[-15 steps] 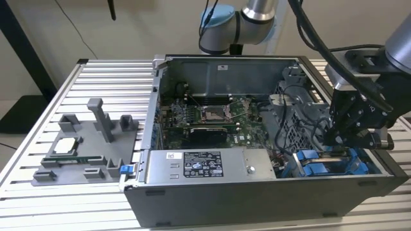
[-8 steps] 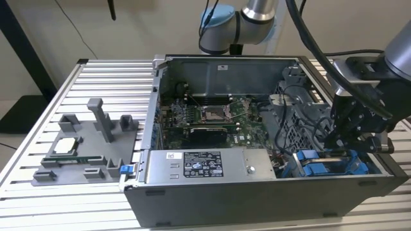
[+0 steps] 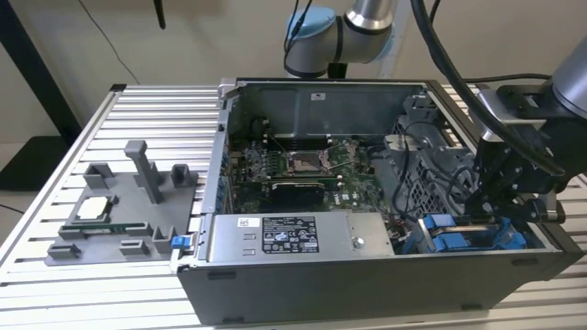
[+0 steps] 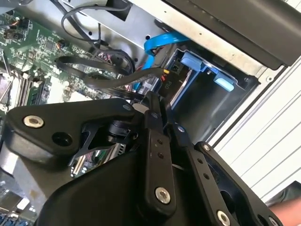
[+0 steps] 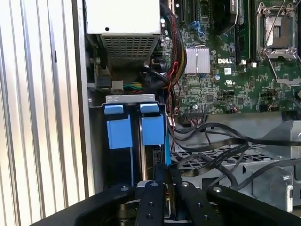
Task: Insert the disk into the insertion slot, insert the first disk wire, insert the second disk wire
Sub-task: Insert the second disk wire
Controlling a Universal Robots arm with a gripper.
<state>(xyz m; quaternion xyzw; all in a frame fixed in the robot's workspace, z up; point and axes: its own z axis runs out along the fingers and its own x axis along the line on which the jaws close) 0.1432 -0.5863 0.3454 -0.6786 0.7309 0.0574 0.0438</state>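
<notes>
Fingers (image 5: 167,188) look pinched together on a black wire connector at the disk (image 5: 146,155), which already sits in the insertion slot (image 5: 120,129); keep your connector square to its socket and press gently.

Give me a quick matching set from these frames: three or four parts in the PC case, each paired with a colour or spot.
Things:
1. power-supply box
2. CPU socket
3. drive bay tabs
4. gripper

Descriptions:
A. bright blue plastic
B. black, over the drive bay corner
C. grey with a white label, along the case's front edge in the exterior view
D. open metal frame mid-motherboard

Pairs: 1-C, 2-D, 3-A, 4-B
</notes>
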